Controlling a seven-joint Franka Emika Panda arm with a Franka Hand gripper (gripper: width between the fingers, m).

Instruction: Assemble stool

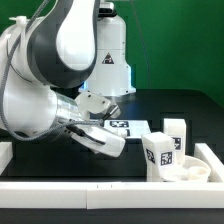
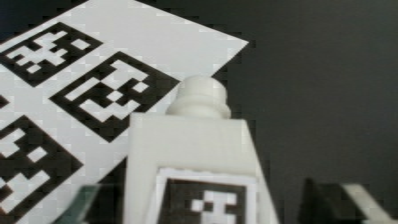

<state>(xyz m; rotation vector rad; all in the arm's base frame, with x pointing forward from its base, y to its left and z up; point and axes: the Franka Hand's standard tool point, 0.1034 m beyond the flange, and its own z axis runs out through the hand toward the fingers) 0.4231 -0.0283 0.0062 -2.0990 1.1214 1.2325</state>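
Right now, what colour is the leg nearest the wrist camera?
White leg, with a black-and-white square tag; clearest in the wrist view.

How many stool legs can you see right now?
3. Two legs stand upright in the seat: the front leg and the rear leg. The third leg shows in the wrist view. More may be hidden.

Green wall (image 1: 170, 40) behind a black table (image 1: 170, 105).

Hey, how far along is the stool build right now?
Done: two upright legs are set in the seat disc. In hand: the hand sits around a third leg near the marker board, grip unclear. Left: fitting the third leg into the seat.
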